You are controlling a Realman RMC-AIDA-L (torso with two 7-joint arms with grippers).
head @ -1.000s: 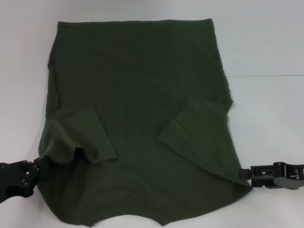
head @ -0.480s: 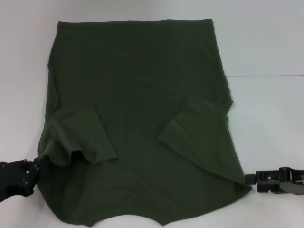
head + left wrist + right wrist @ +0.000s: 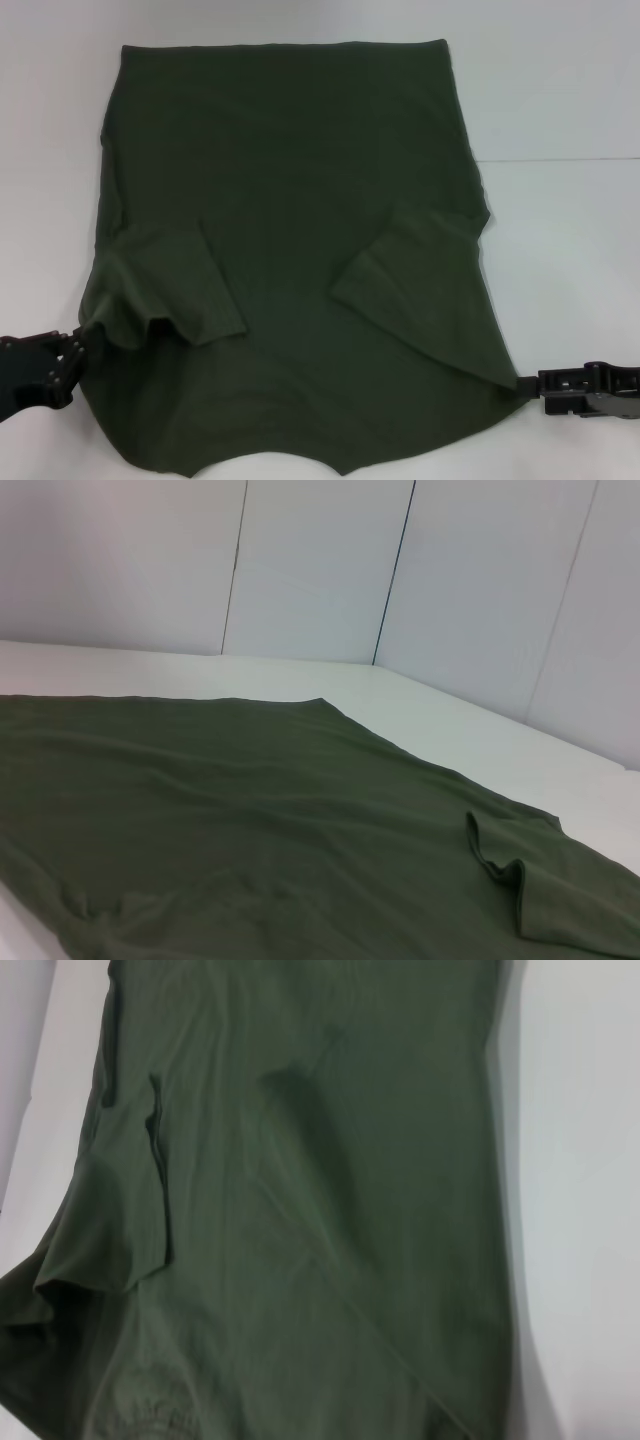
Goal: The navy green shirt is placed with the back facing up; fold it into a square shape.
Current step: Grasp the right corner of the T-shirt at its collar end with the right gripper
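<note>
Navy green shirt (image 3: 290,250) spread back-up across the centre of the white table (image 3: 560,100), both sleeves already turned inward. Left gripper (image 3: 62,368) at lower left, touching the near-left edge; right gripper (image 3: 525,384) at lower right, just at the near-right corner. Finger state: left closed on the shirt, right cannot tell. Likely step: lengthwise fold. Next: firm hold on both near corners, then an even lift toward the upper hem.

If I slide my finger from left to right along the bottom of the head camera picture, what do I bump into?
Left gripper → shirt, first its folded-in left sleeve, then its folded-in right sleeve → right gripper, all on the white table.
</note>
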